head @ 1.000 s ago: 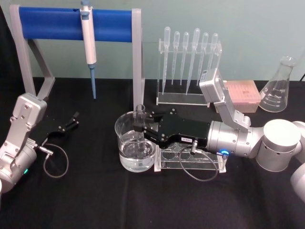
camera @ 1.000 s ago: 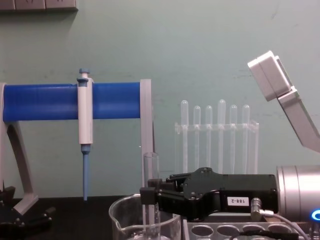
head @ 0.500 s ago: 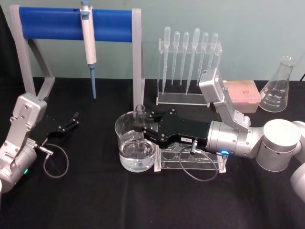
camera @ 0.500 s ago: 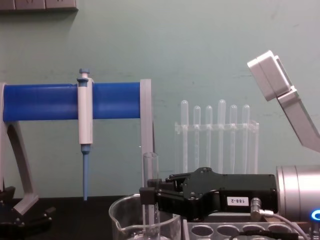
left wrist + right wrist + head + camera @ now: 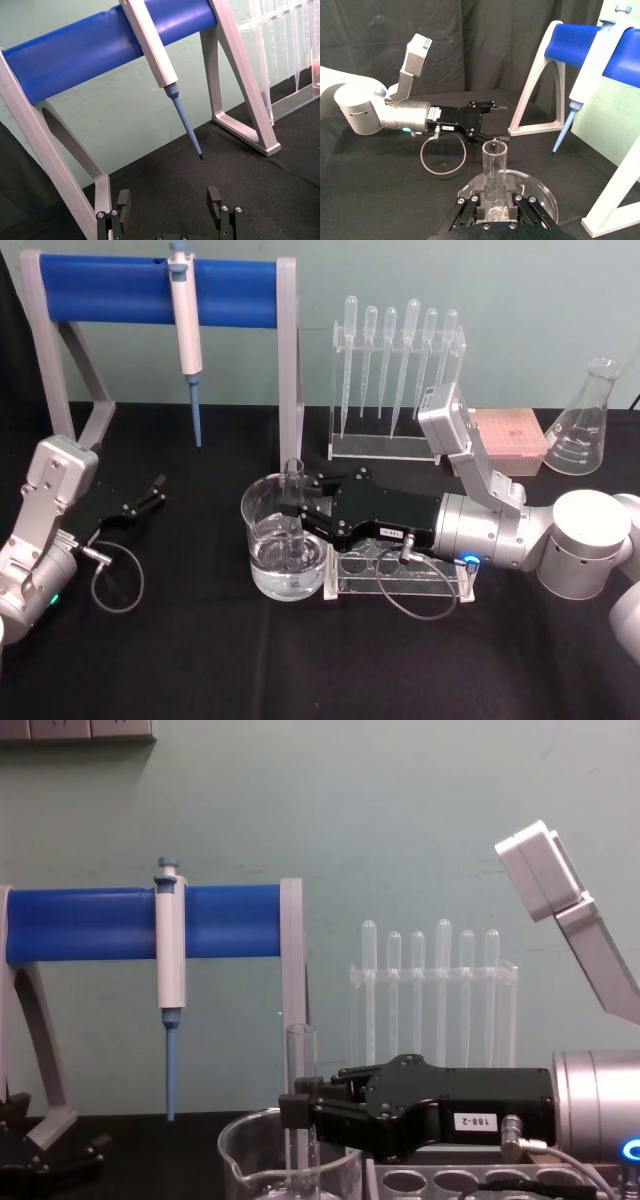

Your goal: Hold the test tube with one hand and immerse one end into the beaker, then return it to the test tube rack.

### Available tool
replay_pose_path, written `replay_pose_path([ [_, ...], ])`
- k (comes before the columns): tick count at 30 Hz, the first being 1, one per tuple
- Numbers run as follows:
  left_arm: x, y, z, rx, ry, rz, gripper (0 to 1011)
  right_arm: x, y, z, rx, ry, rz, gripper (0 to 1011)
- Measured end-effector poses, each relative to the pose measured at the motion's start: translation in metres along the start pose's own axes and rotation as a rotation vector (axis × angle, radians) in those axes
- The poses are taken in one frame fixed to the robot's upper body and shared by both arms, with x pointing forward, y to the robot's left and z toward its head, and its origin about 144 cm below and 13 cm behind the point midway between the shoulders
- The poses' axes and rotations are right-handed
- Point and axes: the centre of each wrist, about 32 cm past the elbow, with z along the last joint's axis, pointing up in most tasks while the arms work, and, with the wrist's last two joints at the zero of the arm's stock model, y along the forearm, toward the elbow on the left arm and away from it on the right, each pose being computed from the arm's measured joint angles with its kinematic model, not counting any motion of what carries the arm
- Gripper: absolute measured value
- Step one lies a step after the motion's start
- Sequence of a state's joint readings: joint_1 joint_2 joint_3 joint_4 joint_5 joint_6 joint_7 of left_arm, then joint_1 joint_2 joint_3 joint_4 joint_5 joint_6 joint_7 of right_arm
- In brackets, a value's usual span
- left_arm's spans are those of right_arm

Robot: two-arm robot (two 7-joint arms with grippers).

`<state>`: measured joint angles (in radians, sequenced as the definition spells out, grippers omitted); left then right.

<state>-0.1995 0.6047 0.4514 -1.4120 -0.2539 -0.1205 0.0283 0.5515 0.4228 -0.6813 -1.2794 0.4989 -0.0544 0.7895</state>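
The test tube (image 5: 293, 490) stands upright with its lower end down in the water inside the beaker (image 5: 256, 532). My right gripper (image 5: 294, 512) reaches in from the right over the beaker's rim and is shut on the tube at mid-height. From the chest, the tube (image 5: 301, 1065) rises above the gripper (image 5: 300, 1112) and the beaker (image 5: 240, 1165) sits below. The right wrist view looks along the tube (image 5: 494, 170) with the beaker rim (image 5: 540, 193) behind the gripper (image 5: 494, 208). My left gripper (image 5: 150, 492) rests open and empty at the left, its fingers (image 5: 215, 198) apart.
A clear rack with round holes (image 5: 400, 577) lies under my right wrist. A blue stand holds a blue-tipped pipette (image 5: 186, 320) at the back left. A rack of plastic pipettes (image 5: 396, 370), a pink tip box (image 5: 507, 437) and a conical flask (image 5: 588, 422) line the back right.
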Motion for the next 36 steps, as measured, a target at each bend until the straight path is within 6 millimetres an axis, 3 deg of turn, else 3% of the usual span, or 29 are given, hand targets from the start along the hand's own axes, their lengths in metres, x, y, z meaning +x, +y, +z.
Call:
replay_pose_path([
  [36,0.0000,0.0000,0.0000,0.000,0.000,0.000,1000,0.0000,0.0000,0.0000,0.000,0.000,0.000,233],
])
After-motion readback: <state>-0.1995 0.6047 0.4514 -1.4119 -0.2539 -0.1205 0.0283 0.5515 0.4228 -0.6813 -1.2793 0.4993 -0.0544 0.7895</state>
